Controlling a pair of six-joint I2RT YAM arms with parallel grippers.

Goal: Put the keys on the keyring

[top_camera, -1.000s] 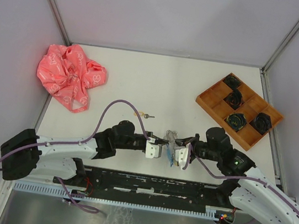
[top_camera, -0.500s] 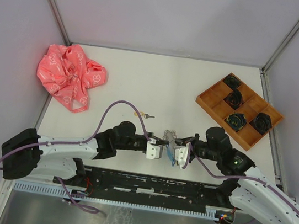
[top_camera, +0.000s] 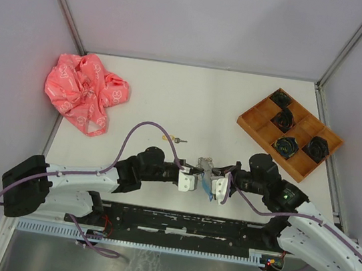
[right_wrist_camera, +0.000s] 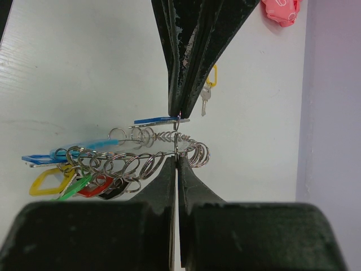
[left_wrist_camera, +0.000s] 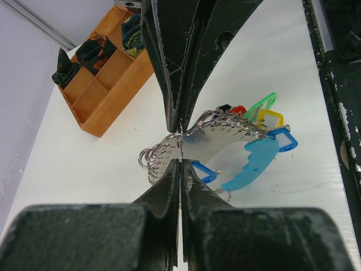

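Observation:
A curved metal key holder [left_wrist_camera: 225, 132] carries several steel rings and coloured tags, plus a light blue piece [left_wrist_camera: 251, 164]. It hangs between the two grippers near the table's front middle [top_camera: 207, 173]. My left gripper [left_wrist_camera: 180, 162] is shut on a thin keyring [left_wrist_camera: 180, 145] seen edge-on. My right gripper [right_wrist_camera: 176, 159] is shut on the same keyring [right_wrist_camera: 176, 138] from the opposite side, tip to tip with the left [right_wrist_camera: 177, 114]. A blue tag [right_wrist_camera: 158, 119] lies by the left fingertips. A loose key [top_camera: 180, 139] with a yellow ring [right_wrist_camera: 211, 76] lies on the table beyond them.
A crumpled pink bag [top_camera: 86, 92] lies at the far left. A wooden compartment tray [top_camera: 259, 116] holding several black items stands at the right. Enclosure walls close off the back and sides.
The left gripper has crept slightly right, toward the right gripper. Otherwise nothing has visibly moved.

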